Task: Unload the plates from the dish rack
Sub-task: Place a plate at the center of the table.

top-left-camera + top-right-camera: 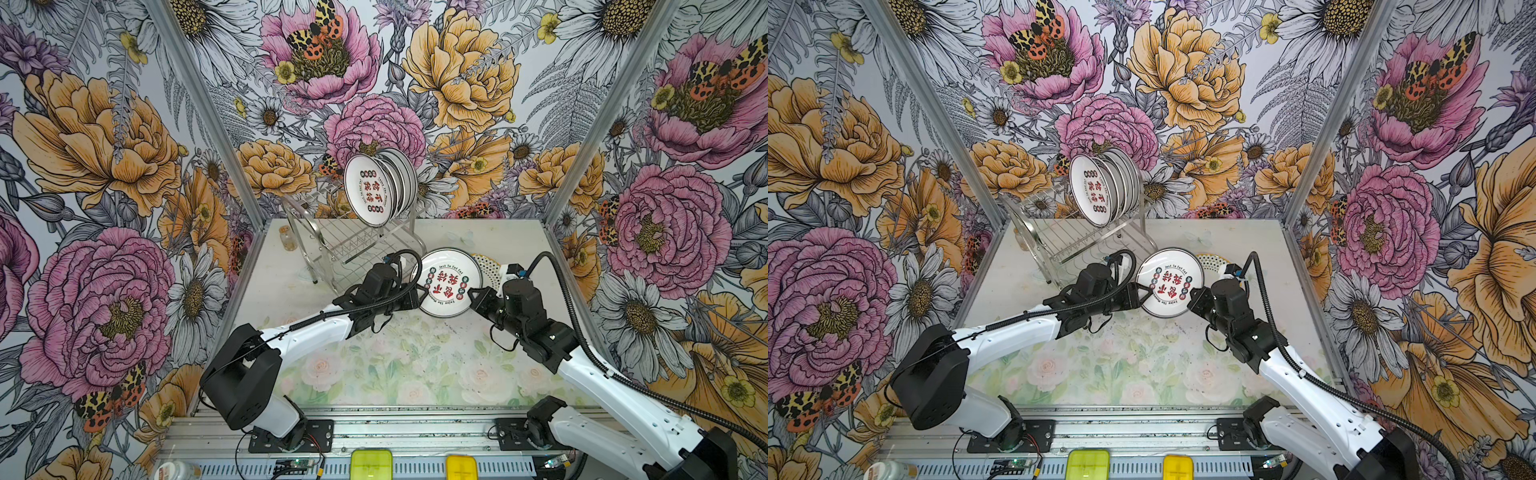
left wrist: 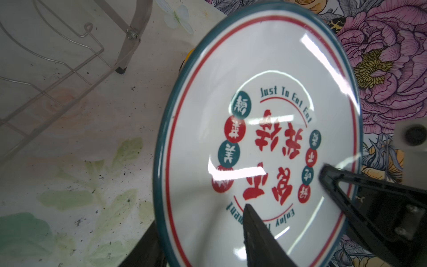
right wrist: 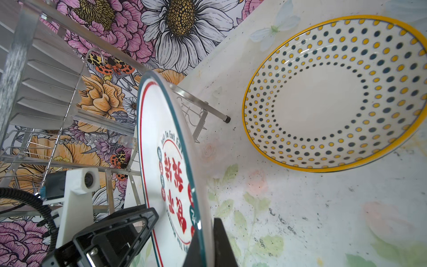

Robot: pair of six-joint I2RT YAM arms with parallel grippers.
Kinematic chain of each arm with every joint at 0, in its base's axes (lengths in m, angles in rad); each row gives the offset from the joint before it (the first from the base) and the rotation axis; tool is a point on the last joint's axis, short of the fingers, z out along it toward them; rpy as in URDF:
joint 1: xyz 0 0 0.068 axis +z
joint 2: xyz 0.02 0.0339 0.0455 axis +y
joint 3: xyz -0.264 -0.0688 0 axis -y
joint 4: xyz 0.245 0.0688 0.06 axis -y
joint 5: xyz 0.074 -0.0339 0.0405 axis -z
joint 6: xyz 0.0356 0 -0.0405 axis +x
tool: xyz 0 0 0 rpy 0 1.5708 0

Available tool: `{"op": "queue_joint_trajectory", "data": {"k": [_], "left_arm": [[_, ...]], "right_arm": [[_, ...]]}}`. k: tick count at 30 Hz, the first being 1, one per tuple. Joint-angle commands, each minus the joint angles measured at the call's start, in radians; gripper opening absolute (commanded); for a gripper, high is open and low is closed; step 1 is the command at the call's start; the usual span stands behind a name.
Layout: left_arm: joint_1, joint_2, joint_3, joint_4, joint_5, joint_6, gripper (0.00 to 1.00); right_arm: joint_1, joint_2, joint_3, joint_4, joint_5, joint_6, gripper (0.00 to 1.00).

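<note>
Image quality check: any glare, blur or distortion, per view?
Left wrist: bright streaks glare across the held plate, washing out some print. Right wrist: that plate is near edge-on and soft close to the lens; the dotted plate is sharp. In both top views: wide-angle warp leans the frame posts; the racked plates are evenly lit, front print readable.

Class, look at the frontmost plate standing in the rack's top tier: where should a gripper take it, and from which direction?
Probably best to pinch the front plate at its upper rim, coming down from above. It stands on edge with its lower edge in the dish rack wires. Its printed face is free, and the other plates are packed close behind.
</note>
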Motion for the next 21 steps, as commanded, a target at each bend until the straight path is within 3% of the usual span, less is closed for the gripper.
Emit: {"op": "queue_joint_trajectory", "data": {"k": [1,16,21], "left_arm": [[0.01,0.005,-0.009,0.069,0.056,-0.003,0.37],[0.015,0.046,-0.012,0.093,0.101,0.004,0.02],[0.014,0.052,-0.012,0.074,0.094,0.007,0.0]], "right_arm": [[-0.012,0.018,0.002,0.089,-0.047,0.021,0.0],[-0.022,0.099,-0.009,0.141,-0.15,0.017,0.0],[-0.028,0.124,-0.01,0.141,-0.164,0.011,0.01]]}}
